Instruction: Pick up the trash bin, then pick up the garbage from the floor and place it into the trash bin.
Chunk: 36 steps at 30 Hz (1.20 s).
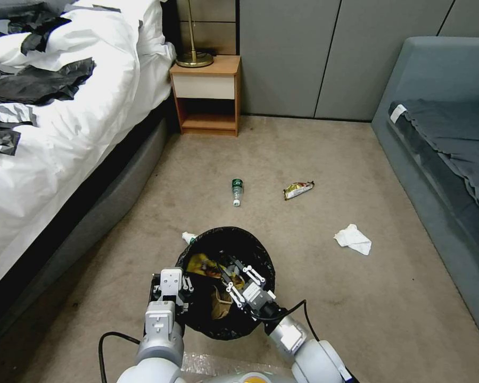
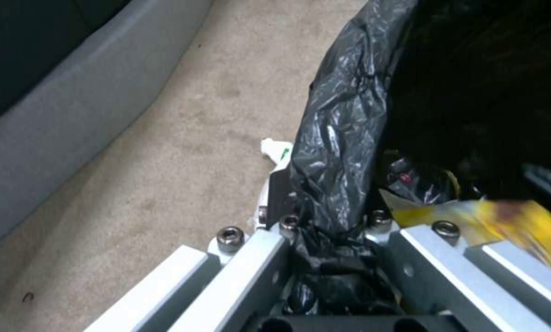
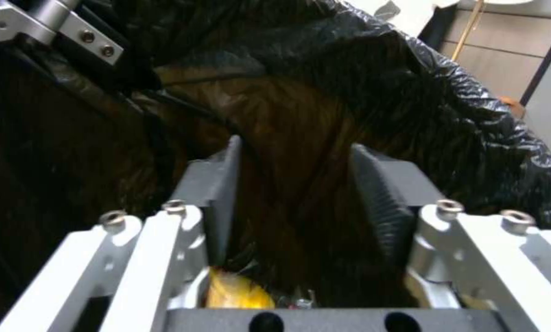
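- Bin: one small round trash bin [image 1: 226, 282] lined with a crumpled black plastic bag folded over its rim, seen low in the middle of the head view over the beige short-pile carpet floor [image 1: 314, 255], between the two arms.
- Grippers: two. The left gripper [image 1: 171, 290] sat at the bin's left rim, clenched on the trash bin; in the left wrist view the black bag [image 2: 340, 152] was bunched between its silver jaw plates. The right gripper [image 1: 238, 279] hung over the bin's mouth, tips pointing in; in the right wrist view its dark ribbed fingers [image 3: 380, 198] stood apart with nothing between them, the bag's interior beyond.
- Litter inside the bin: a yellow snack wrapper [image 1: 203, 264] near the left gripper and a crumpled brown paper piece [image 1: 221, 302] just beside the right gripper; a further count could not be told.
- Litter on the floor, four pieces counted: one small clear plastic bottle with a green label [image 1: 237, 191] beyond the bin; one red-and-yellow snack wrapper [image 1: 298, 189] to that bottle's right; one crumpled white tissue [image 1: 353, 239] to the bin's right, well apart from the right gripper; one small white item with green marks [image 1: 188, 237] just beside the bin's far left rim.
- Surroundings: one white-covered bed [image 1: 64, 138] at the left, one wooden nightstand [image 1: 207, 96] at the far wall, one grey sofa [image 1: 442, 149] at the right.
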Motion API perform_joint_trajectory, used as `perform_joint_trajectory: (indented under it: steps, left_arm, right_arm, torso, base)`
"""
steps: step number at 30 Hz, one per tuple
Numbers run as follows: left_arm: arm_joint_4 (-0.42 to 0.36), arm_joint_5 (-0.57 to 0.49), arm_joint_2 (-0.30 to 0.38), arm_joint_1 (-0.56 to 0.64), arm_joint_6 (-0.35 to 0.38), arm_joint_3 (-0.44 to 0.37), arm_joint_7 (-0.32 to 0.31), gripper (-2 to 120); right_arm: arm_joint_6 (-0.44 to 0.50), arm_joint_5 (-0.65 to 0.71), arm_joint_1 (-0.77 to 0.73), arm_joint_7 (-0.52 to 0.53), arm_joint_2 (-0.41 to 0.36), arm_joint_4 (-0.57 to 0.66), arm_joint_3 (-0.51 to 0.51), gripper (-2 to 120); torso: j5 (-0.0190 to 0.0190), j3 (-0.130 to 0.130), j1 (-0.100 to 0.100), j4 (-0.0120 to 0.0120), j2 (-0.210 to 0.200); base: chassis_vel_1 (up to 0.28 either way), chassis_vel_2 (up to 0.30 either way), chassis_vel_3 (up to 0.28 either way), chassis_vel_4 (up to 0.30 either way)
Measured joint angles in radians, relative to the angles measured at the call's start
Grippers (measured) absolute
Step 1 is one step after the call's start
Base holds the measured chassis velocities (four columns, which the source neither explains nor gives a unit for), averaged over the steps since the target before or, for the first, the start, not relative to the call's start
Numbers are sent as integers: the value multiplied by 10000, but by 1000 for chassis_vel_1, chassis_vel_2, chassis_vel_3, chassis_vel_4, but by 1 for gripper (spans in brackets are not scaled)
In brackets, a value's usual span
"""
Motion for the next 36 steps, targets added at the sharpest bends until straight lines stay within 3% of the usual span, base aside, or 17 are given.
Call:
perform_joint_trajectory:
  steps: [2, 5, 8, 10, 14, 18, 22, 30, 36]
  left_arm:
    - [2, 2, -4, -9, 0, 2, 1, 0]
    - [6, 9, -9, -32, 0, -2, 5, 0]
    - [10, 40, -11, -27, 0, -1, 8, 0]
    - [12, 86, -15, -2, -1, 10, 10, 0]
    - [75, 106, -23, -53, -8, -8, 27, 0]
    - [205, 169, -21, -129, -42, -65, 35, 0]
    - [311, 176, -14, -232, -77, -157, 46, 0]
    - [269, -247, 99, -395, -96, -490, 25, 0]
    - [181, -485, 177, -439, -60, -593, -3, 0]
  right_arm:
    - [0, 1, -18, 0, -4, 19, 0, 55]
    - [8, 0, -91, 0, -38, 114, 17, 72]
    - [42, -6, -116, 5, -42, 145, 28, 76]
    - [121, -23, -198, 59, -39, 289, 14, 86]
    - [81, -34, -576, 144, -98, 1387, 5, 99]
    - [-127, -43, -878, 431, -81, 2479, 286, 100]
    - [-479, -184, -1766, 1624, 403, 3999, 942, 100]
    - [388, -670, -3678, 2803, 1858, 4447, 1303, 100]
    - [1135, -911, -4154, 3138, 2071, 4152, 1532, 100]
  torso:
    - [0, 0, 0, 0, 0]
    - [0, 0, 0, 0, 0]
    - [1, 0, 0, 0, 0]
    - [1, 0, 0, 0, 0]
    - [2, 0, 0, 0, 0]
    - [1, 0, 0, 1, 0]
    - [-1, 0, 0, 1, 0]
    - [0, 0, 0, -2, 0]
    - [0, 0, 0, 0, 0]
  base:
    - [0, 0, 0, 0]
    - [0, 0, 0, 0]
    - [0, 0, 0, 0]
    - [0, 0, 0, 0]
    - [0, 0, 0, 0]
    - [0, 0, 0, 0]
    - [0, 0, 0, 0]
    - [0, 0, 0, 0]
    - [0, 0, 0, 0]
